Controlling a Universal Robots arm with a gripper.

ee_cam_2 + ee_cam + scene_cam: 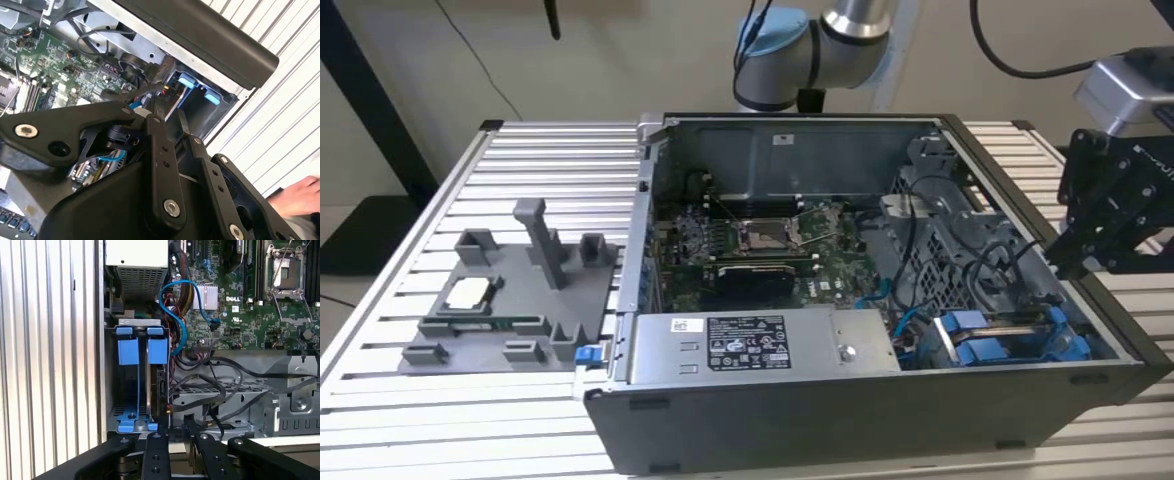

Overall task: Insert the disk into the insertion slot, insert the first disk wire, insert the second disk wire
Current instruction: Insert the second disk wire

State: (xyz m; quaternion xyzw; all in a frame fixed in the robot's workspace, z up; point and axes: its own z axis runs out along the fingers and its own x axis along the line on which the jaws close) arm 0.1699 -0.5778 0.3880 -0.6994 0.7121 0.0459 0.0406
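The disk (160, 382) stands on edge in the insertion slot (112, 390) of the grey drive cage, its blue tab (158, 350) beside a second blue-fronted carrier (127, 350); the disk is the one nearer the motherboard. In the exterior view the blue carriers (987, 340) sit at the case's near corner on the exterior view's right. My gripper (177, 424) hovers just above the cage's end, over a bundle of loose black wires (200, 385). In the exterior view the gripper (1094, 250) hangs over the case wall on that view's right. A thin wire with a red tip (162, 86) runs close past it.
The open computer case (854, 420) lies on a slatted metal table (547, 150). A blue cable (180, 315) loops from the motherboard (747, 240) toward the cage. A grey plastic fixture tray (507, 300) stands on the exterior view's left. A person's hand (295, 192) rests beside the case.
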